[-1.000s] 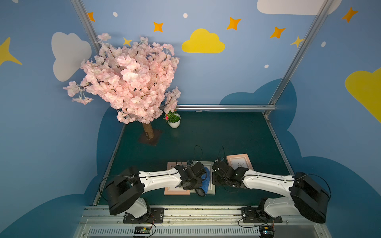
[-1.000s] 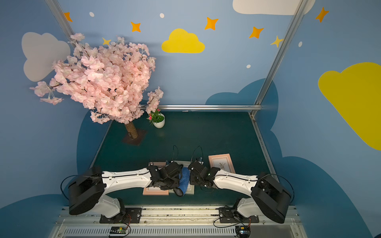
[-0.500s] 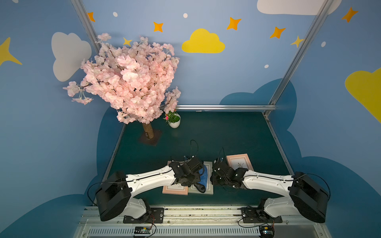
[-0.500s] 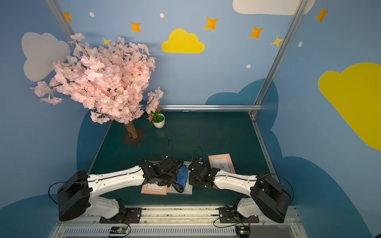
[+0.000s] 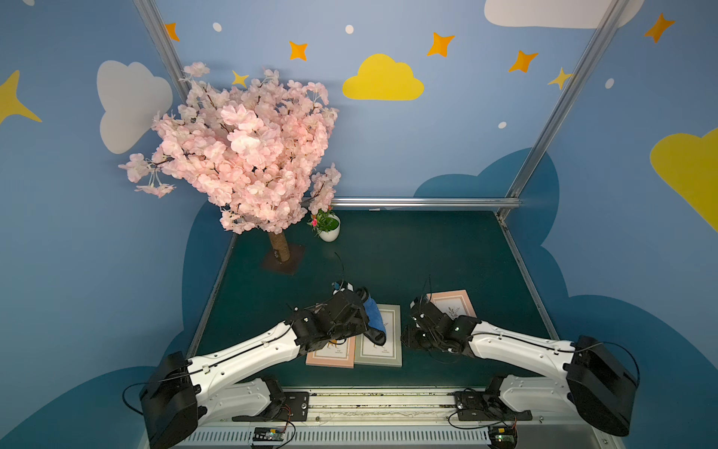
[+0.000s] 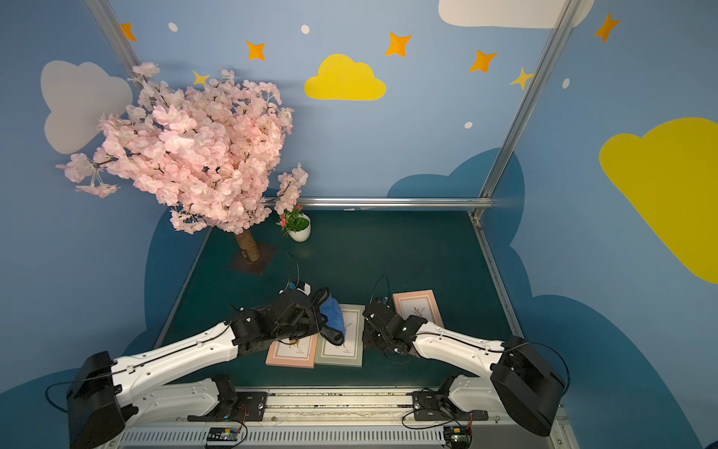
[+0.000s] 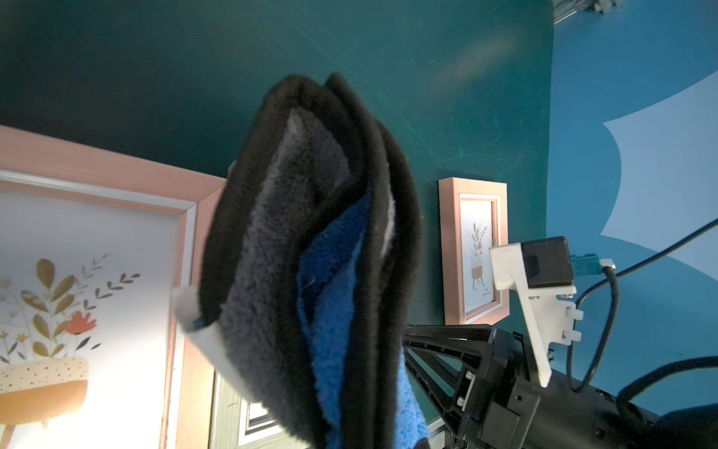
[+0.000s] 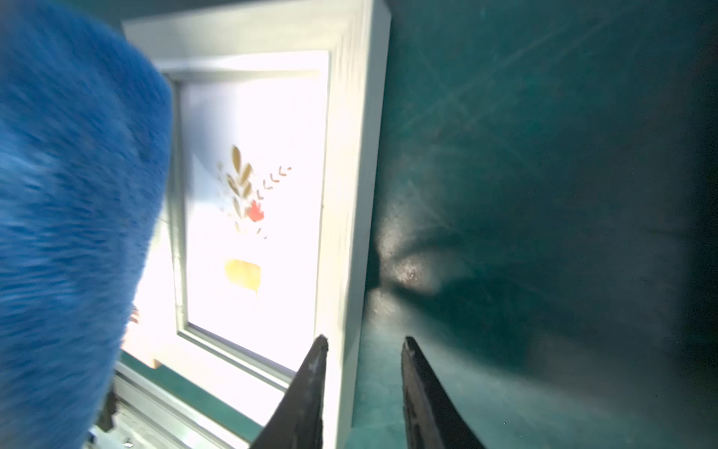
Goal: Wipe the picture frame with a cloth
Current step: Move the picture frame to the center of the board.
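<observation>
Cloth (image 5: 373, 312) partly masking grey frame (image 5: 384, 350), print (image 8: 248, 217) washed-out

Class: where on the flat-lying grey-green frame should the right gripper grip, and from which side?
Probably the grey-green frame's long edge beside the right gripper, from above: it borders bare mat, while the pink frame flanks the opposite edge.

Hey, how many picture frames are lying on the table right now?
3. Near pink frame partly under the left arm, grey-green frame right beside it, far pink frame apart by the right arm. None seems hidden.
</observation>
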Controlling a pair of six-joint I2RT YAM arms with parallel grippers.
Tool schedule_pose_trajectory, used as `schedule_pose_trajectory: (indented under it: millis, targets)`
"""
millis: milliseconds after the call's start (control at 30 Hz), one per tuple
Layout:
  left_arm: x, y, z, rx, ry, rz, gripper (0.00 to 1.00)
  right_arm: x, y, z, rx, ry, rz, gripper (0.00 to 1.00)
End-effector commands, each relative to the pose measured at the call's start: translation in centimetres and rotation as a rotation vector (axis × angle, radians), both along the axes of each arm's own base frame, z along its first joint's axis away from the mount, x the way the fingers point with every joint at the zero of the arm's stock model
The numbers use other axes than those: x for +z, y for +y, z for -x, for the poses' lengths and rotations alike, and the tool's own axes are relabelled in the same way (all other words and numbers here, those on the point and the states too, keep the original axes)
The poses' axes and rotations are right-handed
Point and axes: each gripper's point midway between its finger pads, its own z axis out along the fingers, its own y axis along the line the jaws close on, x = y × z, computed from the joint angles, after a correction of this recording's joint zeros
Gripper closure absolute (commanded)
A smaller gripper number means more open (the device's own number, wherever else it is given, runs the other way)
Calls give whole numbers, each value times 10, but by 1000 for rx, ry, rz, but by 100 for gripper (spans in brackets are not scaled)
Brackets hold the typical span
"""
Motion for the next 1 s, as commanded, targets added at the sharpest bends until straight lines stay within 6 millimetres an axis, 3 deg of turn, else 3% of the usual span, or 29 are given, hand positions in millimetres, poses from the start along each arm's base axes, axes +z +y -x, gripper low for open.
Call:
schedule_pose_trajectory:
  millis: [0,233,500,967]
  targets:
    - [14,-1,-7,-3,-72,39,97,6,-5,-10,-37,-50,-15,65]
    - [34,-4,-7,-26,-140,111,97,6,3,-24,-49,-64,-58,64]
    - [49,-2,-6,-34,-181,141,97,-13,21,-22,-8,59,-65,65]
    - [43,10,-5,-5,-183,110,97,-21,37,-27,28,61,-106,71]
